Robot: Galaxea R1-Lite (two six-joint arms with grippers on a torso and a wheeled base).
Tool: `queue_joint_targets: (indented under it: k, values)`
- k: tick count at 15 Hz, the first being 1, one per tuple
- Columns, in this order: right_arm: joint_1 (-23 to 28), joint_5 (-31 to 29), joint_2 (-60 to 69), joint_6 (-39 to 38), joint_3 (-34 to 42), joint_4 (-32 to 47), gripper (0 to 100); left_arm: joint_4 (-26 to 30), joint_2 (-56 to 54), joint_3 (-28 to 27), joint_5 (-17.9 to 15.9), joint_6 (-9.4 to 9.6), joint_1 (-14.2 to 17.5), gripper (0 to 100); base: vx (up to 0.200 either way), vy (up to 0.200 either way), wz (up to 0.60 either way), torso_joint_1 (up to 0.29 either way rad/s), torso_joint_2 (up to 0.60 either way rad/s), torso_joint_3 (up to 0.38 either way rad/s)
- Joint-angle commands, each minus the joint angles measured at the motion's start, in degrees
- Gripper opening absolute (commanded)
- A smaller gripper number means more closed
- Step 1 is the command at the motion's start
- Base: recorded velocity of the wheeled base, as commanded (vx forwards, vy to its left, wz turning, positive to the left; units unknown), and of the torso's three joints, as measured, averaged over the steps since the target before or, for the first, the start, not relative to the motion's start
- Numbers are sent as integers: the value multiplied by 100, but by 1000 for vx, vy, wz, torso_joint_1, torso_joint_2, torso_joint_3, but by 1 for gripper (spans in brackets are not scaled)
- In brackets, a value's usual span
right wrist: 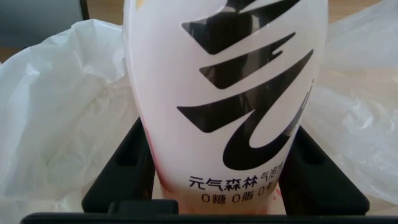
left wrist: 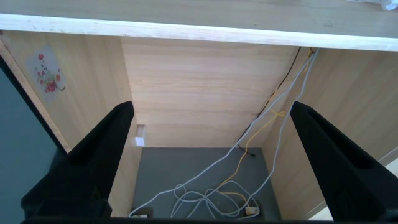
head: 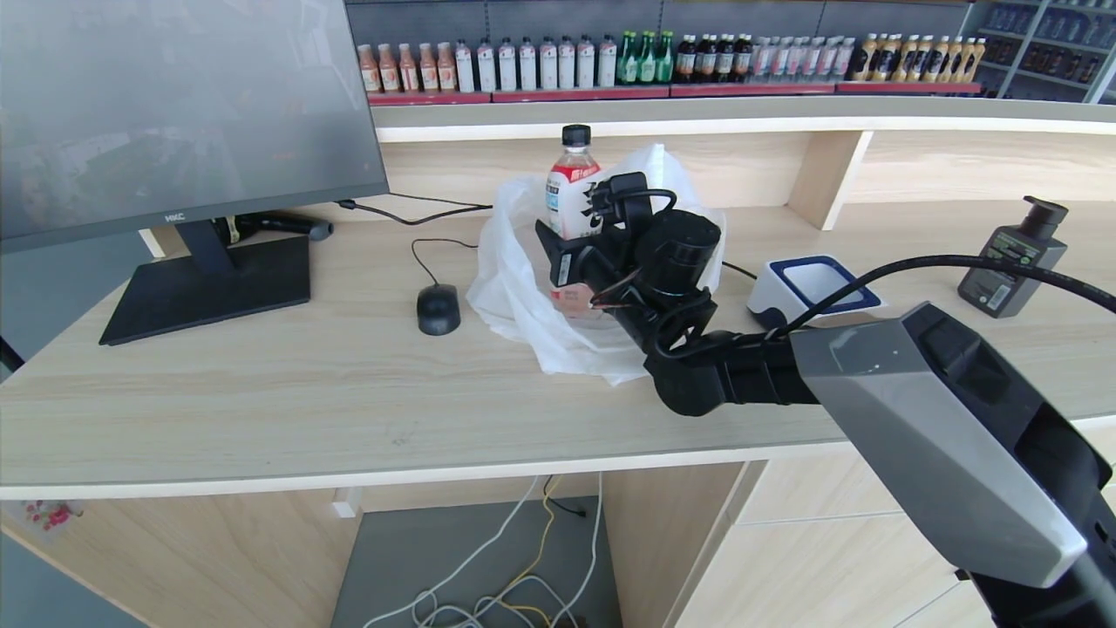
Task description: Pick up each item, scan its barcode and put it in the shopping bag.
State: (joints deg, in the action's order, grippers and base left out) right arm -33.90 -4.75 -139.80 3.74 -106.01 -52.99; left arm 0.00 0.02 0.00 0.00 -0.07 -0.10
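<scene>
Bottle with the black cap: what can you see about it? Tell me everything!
The bottle looks like clear plastic, with a black screw cap, a white and red label with big black strokes, and pinkish drink low down. It stands upright, clamped on both sides by the right tool, in the open mouth of the white shopping bag on the counter.

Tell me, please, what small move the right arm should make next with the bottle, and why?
Probably open the gripper and let go of the bottle, as it is already down in the shopping bag. The right gripper is shut on it, holding it upright, with the bag's white plastic on both sides, and though the cap and shoulder stand well above the bag, releasing now should leave it upright.
</scene>
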Motion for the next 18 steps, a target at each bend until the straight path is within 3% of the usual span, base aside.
queue_joint_targets:
  k: [1,11,12,18]
  values:
    - [-2,1,-3,4,1,8,0,0,-2,0,0,-1,10,100,0,0,0,0,0,0]
    - [6,36,14,4,-7,8,0,0,-2,0,0,-1,10,100,0,0,0,0,0,0]
    - [6,27,14,4,-7,-1,100,0,-2,0,0,-1,1,100,0,0,0,0,0,0]
    - [-2,27,41,-5,1,-97,100,0,-2,0,0,-1,1,100,0,0,0,0,0,0]
